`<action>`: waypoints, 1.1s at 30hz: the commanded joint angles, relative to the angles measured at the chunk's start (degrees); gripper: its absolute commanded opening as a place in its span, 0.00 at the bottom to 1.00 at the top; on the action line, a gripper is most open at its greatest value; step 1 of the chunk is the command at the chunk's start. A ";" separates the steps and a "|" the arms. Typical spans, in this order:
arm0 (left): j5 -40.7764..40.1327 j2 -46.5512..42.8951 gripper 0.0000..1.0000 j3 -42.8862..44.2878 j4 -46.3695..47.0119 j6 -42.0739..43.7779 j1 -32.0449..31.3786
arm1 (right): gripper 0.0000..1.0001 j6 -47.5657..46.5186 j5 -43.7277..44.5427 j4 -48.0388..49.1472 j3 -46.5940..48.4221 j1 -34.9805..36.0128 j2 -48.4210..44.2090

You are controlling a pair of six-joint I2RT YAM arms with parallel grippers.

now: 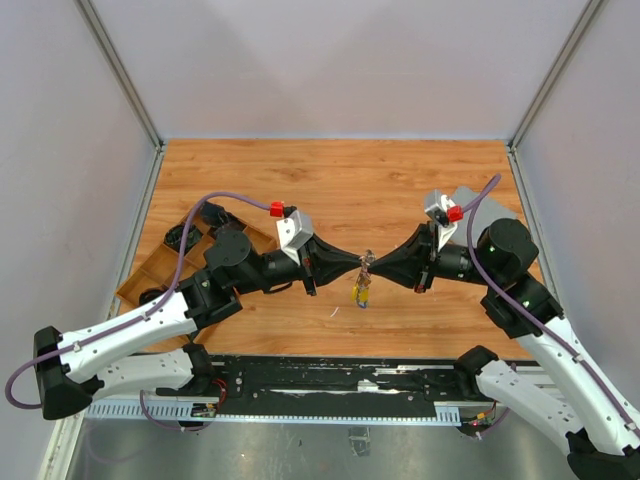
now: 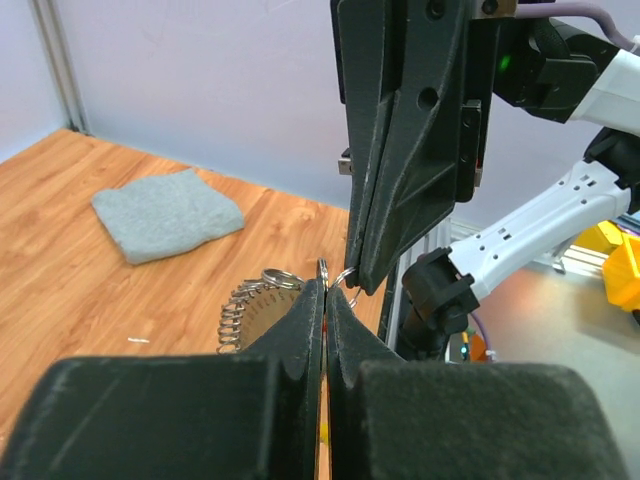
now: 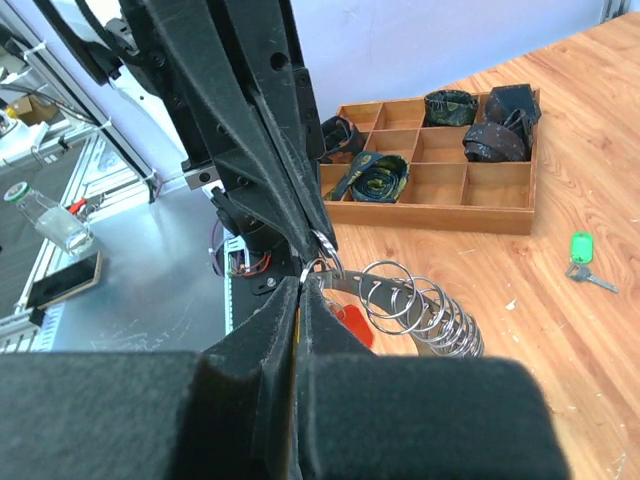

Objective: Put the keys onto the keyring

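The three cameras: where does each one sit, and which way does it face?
Top external: above and behind the bases, looking down on the table; left arm and right arm show.
Left wrist: on the left arm, facing the grey cloth; own left gripper shows.
Right wrist: on the right arm, facing the wooden tray; own right gripper shows.
Shared: both wrist views show the keyring pinched between both shut grippers.

A robotics lab test cell — a wood-grain tabletop boxed in by plain pale panels on aluminium posts, with two white cabled robot arms bolted to a slotted metal rail at its near edge. Outside the cell are yellow bins and a bottle on a grey metal surface
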 commanded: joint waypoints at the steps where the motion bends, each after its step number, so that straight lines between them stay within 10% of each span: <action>1: -0.80 -0.79 0.01 -0.43 4.69 -2.41 0.34 | 0.01 -6.03 -4.59 1.57 -0.57 -0.23 -1.50; 11: -0.32 -0.71 0.00 -0.39 5.50 -3.20 0.34 | 0.01 -13.86 -7.00 -3.09 -0.03 -0.19 -1.42; 19: 1.48 -0.31 0.01 -0.12 5.03 -2.24 0.35 | 0.35 -19.80 -6.94 -10.85 6.22 -0.19 -0.62; 33: 5.65 -0.56 0.01 2.16 -1.16 4.81 0.32 | 0.37 -29.43 -0.02 -16.92 11.28 -0.20 -0.51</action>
